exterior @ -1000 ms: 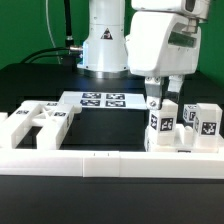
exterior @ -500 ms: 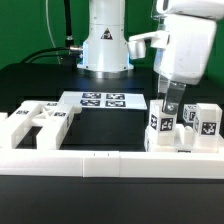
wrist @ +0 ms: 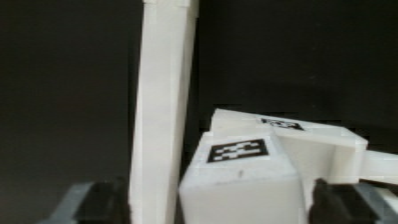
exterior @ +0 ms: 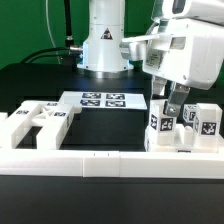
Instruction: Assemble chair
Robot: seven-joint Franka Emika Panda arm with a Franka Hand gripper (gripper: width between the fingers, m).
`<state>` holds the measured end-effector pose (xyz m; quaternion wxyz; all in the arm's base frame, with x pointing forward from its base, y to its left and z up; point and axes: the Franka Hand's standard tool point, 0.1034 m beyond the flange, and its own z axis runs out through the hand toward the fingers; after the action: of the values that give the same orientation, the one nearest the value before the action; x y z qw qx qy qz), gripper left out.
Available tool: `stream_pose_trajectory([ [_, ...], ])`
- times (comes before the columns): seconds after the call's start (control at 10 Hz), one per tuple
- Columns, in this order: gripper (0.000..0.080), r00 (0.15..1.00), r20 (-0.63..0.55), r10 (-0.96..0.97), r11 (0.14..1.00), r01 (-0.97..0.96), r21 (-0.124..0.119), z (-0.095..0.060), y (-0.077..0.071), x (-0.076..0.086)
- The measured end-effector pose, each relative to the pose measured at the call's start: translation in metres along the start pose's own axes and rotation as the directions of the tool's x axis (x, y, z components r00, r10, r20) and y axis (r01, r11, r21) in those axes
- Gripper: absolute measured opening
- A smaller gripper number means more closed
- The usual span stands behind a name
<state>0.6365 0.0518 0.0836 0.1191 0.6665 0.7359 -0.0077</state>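
The chair parts are white blocky pieces with black-and-white tags. Slotted panels lie at the exterior view's left. Three short square posts stand at its right behind the rail. My gripper hangs tilted with its fingers around the top of the left post. In the wrist view, my gripper is open. Its dark fingers stand on either side of a tagged white post, not pressing on it. This is the left one of the posts.
A long low white border rail runs along the table's front and shows as a long white bar in the wrist view. The marker board lies behind the black mat, in front of the robot base.
My hand has turned and has tilted over the posts. The white parts have not moved.
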Motion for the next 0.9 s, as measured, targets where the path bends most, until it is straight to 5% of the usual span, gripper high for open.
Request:
stream_pose_trajectory([
  [0.1, 0.0388, 1.000, 0.000, 0.000, 1.000, 0.000, 0.000, 0.0000, 0.0000, -0.0003],
  [0.2, 0.0291, 1.000, 0.001, 0.001, 1.000, -0.001, 0.000, 0.0001, 0.0000, -0.0006],
  [0.6, 0.0291, 0.990, 0.000, 0.139, 0.990, -0.139, 0.005, 0.0004, -0.0003, 0.0002],
  [0.9, 0.0291, 0.884, 0.027, 0.467, 0.882, -0.468, 0.056, 0.0011, 0.0032, -0.0008],
])
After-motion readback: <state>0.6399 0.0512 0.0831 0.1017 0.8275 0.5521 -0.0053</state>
